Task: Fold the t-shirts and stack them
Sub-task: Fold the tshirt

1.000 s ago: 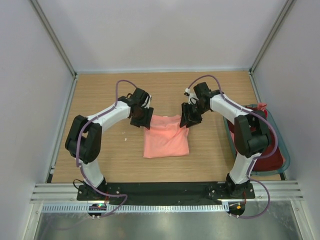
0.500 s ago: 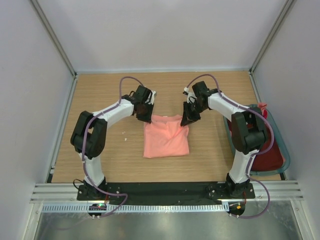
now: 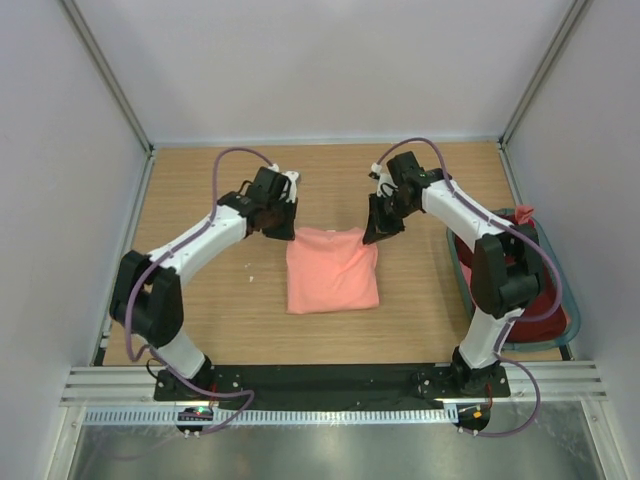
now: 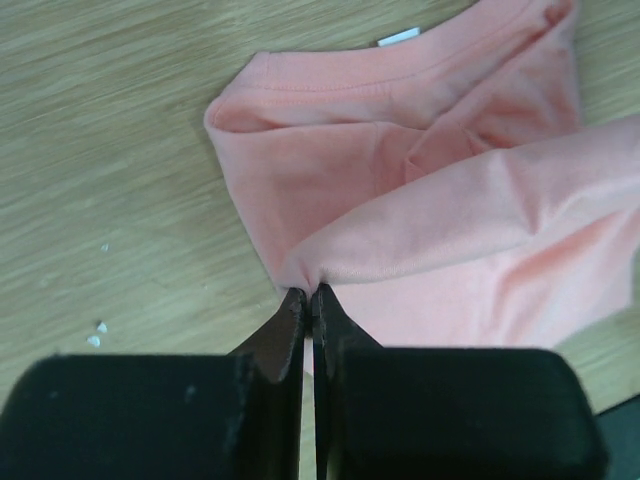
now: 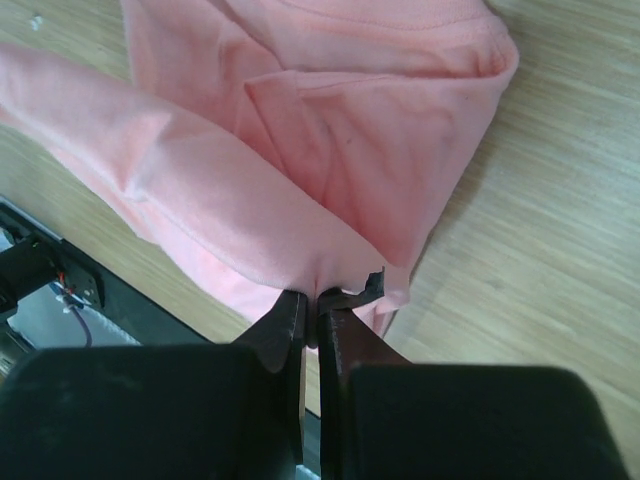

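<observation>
Salmon-pink t-shirt (image 3: 332, 275) between both closed jaws

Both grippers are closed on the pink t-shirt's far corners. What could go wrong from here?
The left gripper and right gripper pinch only a little cloth at their very tips, so the salmon-pink t-shirt may slip out when pulled. They may hold only the upper layer, so the fold could open.

Wooden desk (image 3: 200, 300) is carrying pink t-shirt (image 3: 332, 272) lying folded at ctr, grey-teal basket (image 3: 561, 275) sitting at R edge, white specks (image 4: 97, 333) by shirt.
</observation>
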`<state>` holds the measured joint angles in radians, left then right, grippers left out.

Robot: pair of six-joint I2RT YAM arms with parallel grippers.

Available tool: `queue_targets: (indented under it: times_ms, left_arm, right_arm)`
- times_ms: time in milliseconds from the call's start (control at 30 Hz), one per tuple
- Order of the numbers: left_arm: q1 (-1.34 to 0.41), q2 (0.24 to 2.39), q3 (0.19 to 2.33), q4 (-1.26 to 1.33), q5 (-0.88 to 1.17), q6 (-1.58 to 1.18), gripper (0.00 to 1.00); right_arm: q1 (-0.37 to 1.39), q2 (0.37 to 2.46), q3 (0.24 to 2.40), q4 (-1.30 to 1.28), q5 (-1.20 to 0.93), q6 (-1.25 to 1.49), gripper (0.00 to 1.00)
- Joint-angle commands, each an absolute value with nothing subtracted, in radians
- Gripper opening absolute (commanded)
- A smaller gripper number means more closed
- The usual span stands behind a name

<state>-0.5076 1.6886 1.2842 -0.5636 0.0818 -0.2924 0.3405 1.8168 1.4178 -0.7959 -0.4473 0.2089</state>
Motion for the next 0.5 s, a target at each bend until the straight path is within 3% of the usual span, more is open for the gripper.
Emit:
queue_targets:
  times_ms: [0, 233, 467]
  left_arm:
    - [-0.505, 1.556, 1.258, -0.598, 0.09, -0.342, 0.0]
    - [-0.506, 1.471, 1.255, -0.638, 0.103, -0.38, 0.0]
    - [-0.506, 1.546, 1.307, -0.655, 0.066, -0.356, 0.0]
  right_arm:
    - [0.35, 1.701, 1.448, -0.841, -0.453, 0.229, 0.01]
    - [0.351, 1.66, 1.439, -0.833, -0.468, 0.264, 0.01]
    - [0.35, 1.747, 1.496, -0.816, -0.457, 0.258, 0.01]
